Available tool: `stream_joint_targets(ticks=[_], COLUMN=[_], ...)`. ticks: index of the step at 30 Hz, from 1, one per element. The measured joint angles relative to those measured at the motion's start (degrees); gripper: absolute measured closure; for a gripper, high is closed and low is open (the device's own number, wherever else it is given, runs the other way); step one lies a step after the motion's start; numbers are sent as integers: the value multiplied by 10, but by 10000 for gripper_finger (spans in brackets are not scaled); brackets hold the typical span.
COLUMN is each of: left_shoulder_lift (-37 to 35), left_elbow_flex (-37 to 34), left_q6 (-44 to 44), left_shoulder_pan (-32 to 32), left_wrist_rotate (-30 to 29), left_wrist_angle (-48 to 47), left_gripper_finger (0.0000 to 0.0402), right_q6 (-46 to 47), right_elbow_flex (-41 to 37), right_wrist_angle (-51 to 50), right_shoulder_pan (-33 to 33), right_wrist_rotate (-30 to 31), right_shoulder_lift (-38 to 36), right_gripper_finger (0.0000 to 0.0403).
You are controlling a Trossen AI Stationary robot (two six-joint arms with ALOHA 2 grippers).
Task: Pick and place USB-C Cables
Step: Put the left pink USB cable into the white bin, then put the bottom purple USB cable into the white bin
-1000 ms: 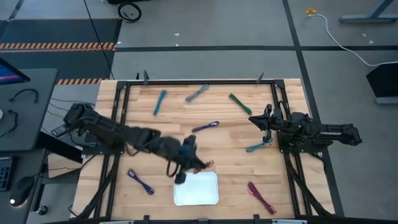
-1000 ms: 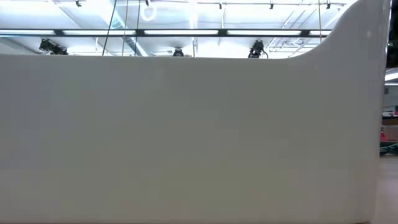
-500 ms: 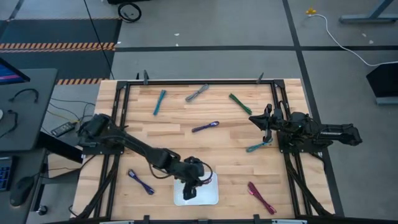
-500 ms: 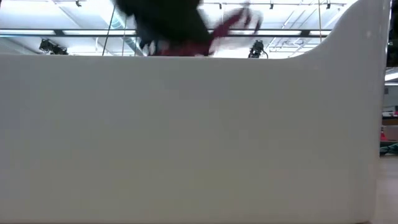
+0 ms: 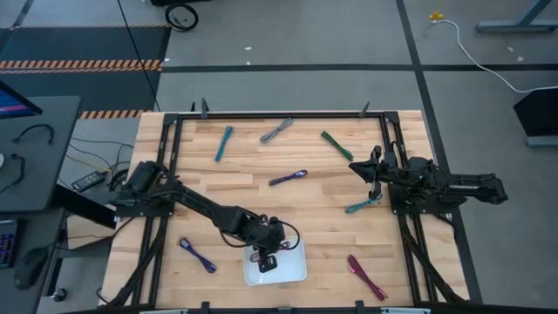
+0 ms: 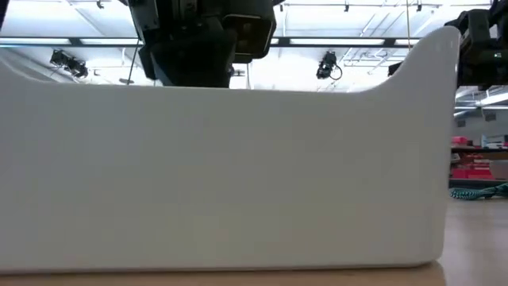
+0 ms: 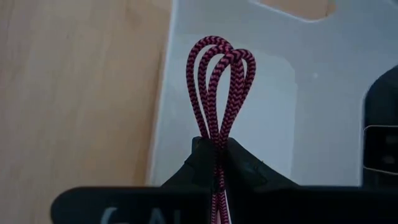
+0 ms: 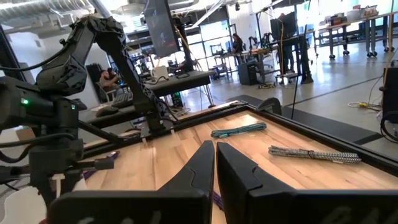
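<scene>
Lowered: left end effector [image 7: 216,163] pinching magenta cable [image 7: 219,81] over white tray [image 5: 292,272], wooden table [image 5: 323,187].

A butcher-block wooden table [image 5: 261,201] was bordered by a black metal frame [image 5: 279,114], and a white tray [image 5: 292,270] sat near its front edge, its pale wall [image 6: 238,175] filling most of the low view. On the grey floor beyond the table lay a long white cord [image 5: 479,57], a strip of orange-and-black hazard tape [image 5: 78,64] and a small wheel [image 5: 182,16], while a dark desk [image 5: 35,148] stood off the table's left side. The workshop behind held desks with monitors [image 8: 160,28] and a seated person [image 8: 112,78] in the distance.
</scene>
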Motion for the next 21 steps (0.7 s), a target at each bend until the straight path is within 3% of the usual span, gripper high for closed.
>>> stream_joint_targets(ticks=[9, 21], left_shoulder_lift=[0, -2], left_elbow_flex=[0, 8], left_q6=[60, 63], left_shoulder_pan=[-4, -3], left_wrist_rotate=[1, 14], left_wrist_angle=[1, -10], left_gripper_finger=[366, 219], right_q6=[0, 0], right_elbow_flex=[0, 0], right_wrist_angle=[3, 3], right_shoulder_pan=[0, 0], right_wrist_rotate=[0, 0], right_shoulder_lift=[0, 0], right_gripper_finger=[378, 378])
